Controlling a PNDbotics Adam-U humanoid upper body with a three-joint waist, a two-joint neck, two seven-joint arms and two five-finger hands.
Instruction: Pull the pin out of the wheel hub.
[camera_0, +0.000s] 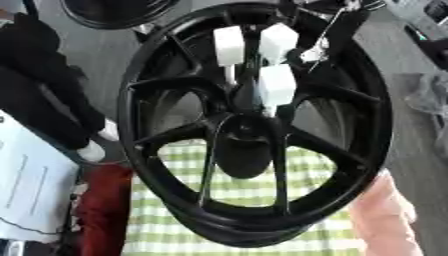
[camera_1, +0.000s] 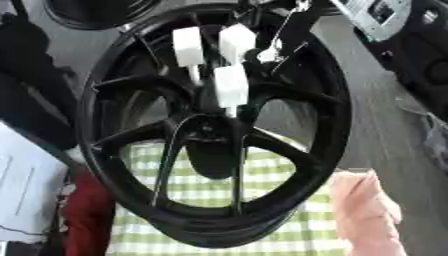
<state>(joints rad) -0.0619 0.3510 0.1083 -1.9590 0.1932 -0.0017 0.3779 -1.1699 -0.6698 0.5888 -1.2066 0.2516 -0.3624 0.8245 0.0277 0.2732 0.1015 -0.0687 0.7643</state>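
A glossy black wheel (camera_0: 254, 125) with curved spokes lies roughly flat, face up, filling most of the view, its lower edge resting on a green-and-white checked cloth. Three pins with blocky white heads sit clustered just above the dark oval hub (camera_0: 242, 150): one (camera_0: 228, 46) at upper left, one (camera_0: 278, 42) at upper right, and a third (camera_0: 276, 85) lower and nearest the hub. Thin pale shafts run down from the white heads toward the hub.
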